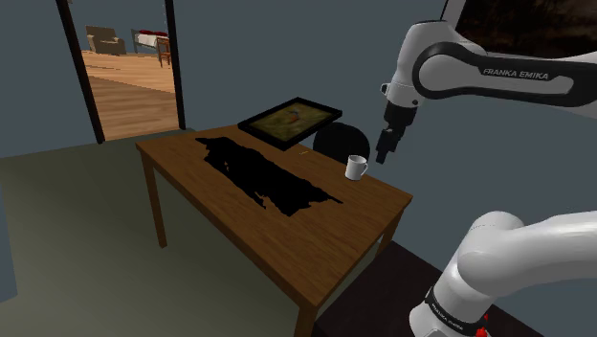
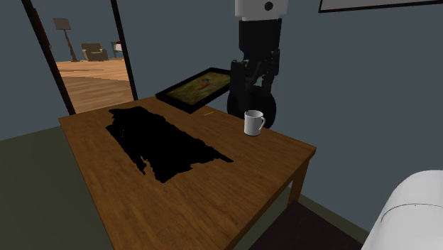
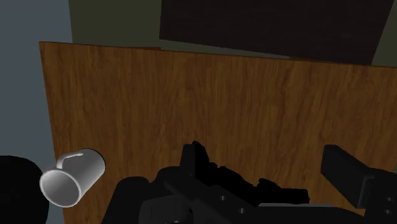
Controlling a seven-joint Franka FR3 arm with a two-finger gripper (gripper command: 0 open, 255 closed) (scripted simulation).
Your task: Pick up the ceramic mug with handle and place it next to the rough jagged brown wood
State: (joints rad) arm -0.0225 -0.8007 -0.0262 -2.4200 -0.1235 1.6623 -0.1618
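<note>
With fingers spread and empty, the black gripper [image 1: 386,153] hangs above and beside the white mug [image 1: 357,168], upright by the table's [image 1: 316,239] wall-side edge, apart from the jagged black slab [image 1: 263,177]; an off-centre descent could knock it off that edge.

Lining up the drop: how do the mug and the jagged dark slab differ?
The mug is small, white and upright; the slab is black, long and flat. The mug is round with a handle; the slab has ragged edges. Both rest on the table, apart.
</note>
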